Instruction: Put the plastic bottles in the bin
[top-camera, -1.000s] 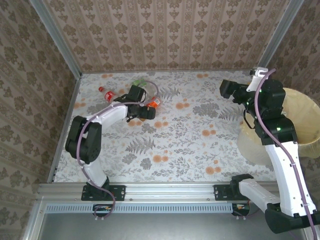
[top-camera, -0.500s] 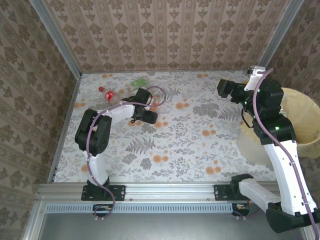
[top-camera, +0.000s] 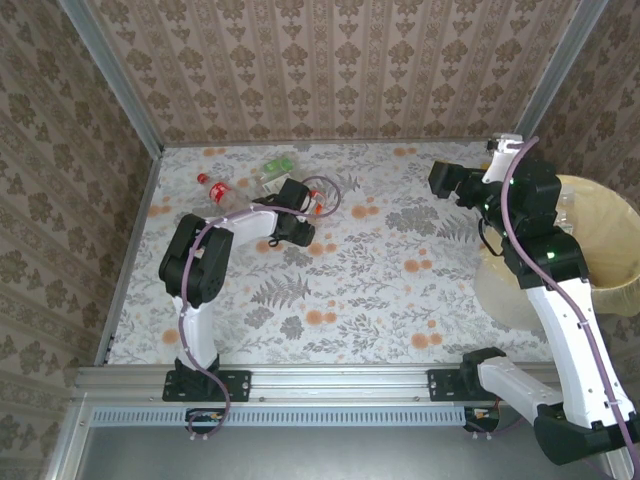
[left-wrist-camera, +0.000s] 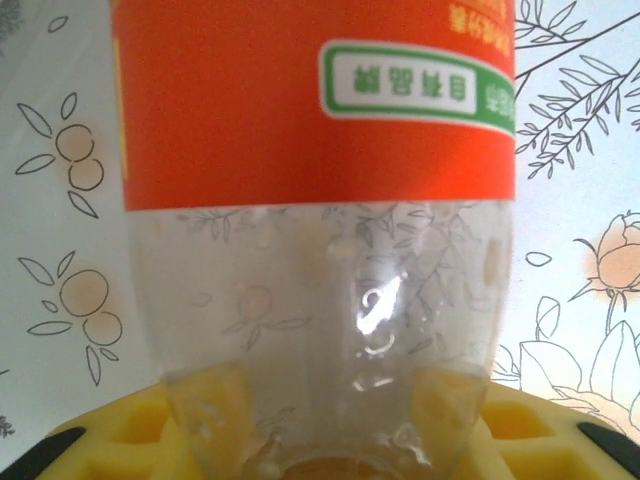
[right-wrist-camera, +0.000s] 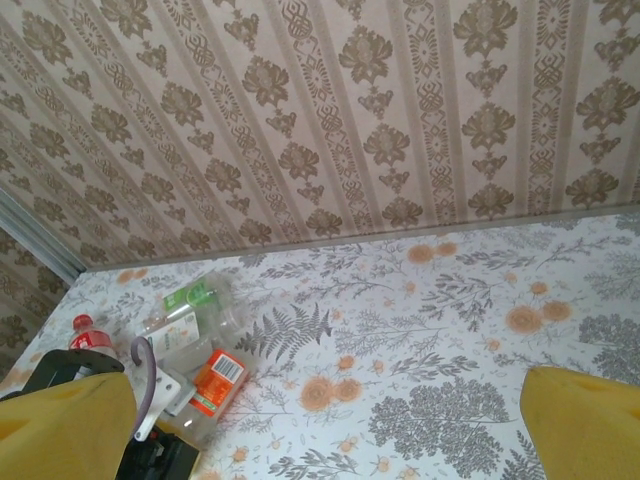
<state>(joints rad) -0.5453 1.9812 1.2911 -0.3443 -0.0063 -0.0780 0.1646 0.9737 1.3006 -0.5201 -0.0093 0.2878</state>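
One orange-labelled bottle (left-wrist-camera: 318, 110) is clamped in the left gripper (top-camera: 306, 207), its clear neck end between the yellow pads. Just beyond that gripper and to its left, we see a green-labelled bottle (right-wrist-camera: 186, 296) and a red-capped bottle (right-wrist-camera: 88, 335) lying on the flowered table (top-camera: 380, 290). Well off to the right, the right gripper (top-camera: 441, 181) hangs with its fingers wide apart, the bin (top-camera: 608, 205) close behind it.
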